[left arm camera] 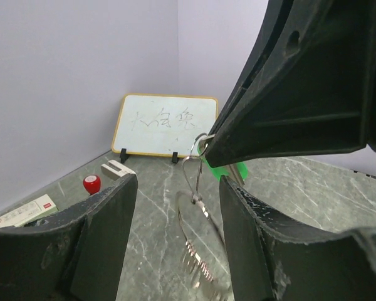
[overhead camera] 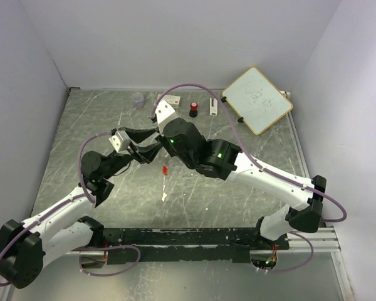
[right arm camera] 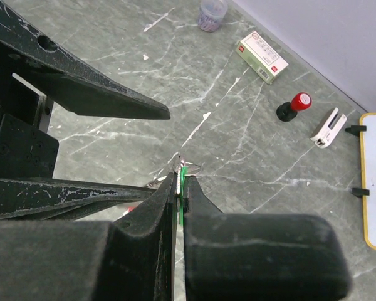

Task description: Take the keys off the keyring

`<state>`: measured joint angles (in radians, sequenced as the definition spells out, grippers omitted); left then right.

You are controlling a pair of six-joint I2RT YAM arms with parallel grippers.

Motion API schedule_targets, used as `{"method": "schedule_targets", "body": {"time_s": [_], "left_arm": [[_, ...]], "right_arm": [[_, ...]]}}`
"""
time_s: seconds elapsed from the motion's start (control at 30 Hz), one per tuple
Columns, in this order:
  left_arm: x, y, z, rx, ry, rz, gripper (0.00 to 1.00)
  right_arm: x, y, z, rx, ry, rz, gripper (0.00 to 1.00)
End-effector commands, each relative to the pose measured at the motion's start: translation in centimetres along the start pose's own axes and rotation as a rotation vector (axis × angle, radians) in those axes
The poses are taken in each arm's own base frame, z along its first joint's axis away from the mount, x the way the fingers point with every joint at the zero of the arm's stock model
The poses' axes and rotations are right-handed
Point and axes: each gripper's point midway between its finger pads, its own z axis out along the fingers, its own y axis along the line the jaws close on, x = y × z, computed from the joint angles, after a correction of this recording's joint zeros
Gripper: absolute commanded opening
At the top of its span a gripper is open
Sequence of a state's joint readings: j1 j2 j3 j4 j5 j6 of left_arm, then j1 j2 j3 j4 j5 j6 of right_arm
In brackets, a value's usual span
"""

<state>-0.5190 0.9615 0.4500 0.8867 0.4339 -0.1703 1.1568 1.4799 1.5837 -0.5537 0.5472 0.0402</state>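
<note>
Green key (left arm camera: 224,170) is pinched in the R jaws, which are closed tight on its plastic head, held up off the table (overhead camera: 257,188) near mid-field. Keyring (left arm camera: 195,198) dangles from it, thin silver wire loops hanging down between the L jaws. L jaws stand abt half open, one either side of the wire, holding nothing; can't tell if a pad touches it. Red key (overhead camera: 165,169) shows just below both jaws in top view; can't tell whether it's on the ring or lying on the table. Handling, my read: everything v. light; wire prob. springy & slick, likely to swing or twist away unless gripped firmly. Key heads look like stiff plastic w/ flat faces, so the best hold. For the ring, take the wire close to the key's hole, not the loose lower coils. Writing: whiteboard (left arm camera: 166,125) has dark handwritten marks, three Chinese characters, the first two prob. 大白; box (right arm camera: 263,55) has a red label & small print, too small to read. No brand visible.
</note>
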Motion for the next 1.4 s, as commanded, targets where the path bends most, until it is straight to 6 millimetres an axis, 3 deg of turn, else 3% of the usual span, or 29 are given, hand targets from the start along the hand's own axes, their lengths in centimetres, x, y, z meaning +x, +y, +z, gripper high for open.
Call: {"method": "schedule_targets", "body": {"time_s": [0.0, 0.73, 1.37], "left_arm": [[-1.0, -1.2, 0.0, 0.061, -0.073, 0.014, 0.66], [0.6, -0.8, 0.4, 0.058, -0.054, -0.007, 0.68], [1.7, -0.2, 0.6, 0.035, -0.043, -0.002, 0.62]], "right_arm": [[-1.0, -0.1, -0.5, 0.005, -0.024, 0.003, 0.0], [-1.1, 0.9, -0.2, -0.015, -0.025, -0.01, 0.0], [-1.0, 1.6, -0.3, -0.031, -0.025, -0.022, 0.0]]}}
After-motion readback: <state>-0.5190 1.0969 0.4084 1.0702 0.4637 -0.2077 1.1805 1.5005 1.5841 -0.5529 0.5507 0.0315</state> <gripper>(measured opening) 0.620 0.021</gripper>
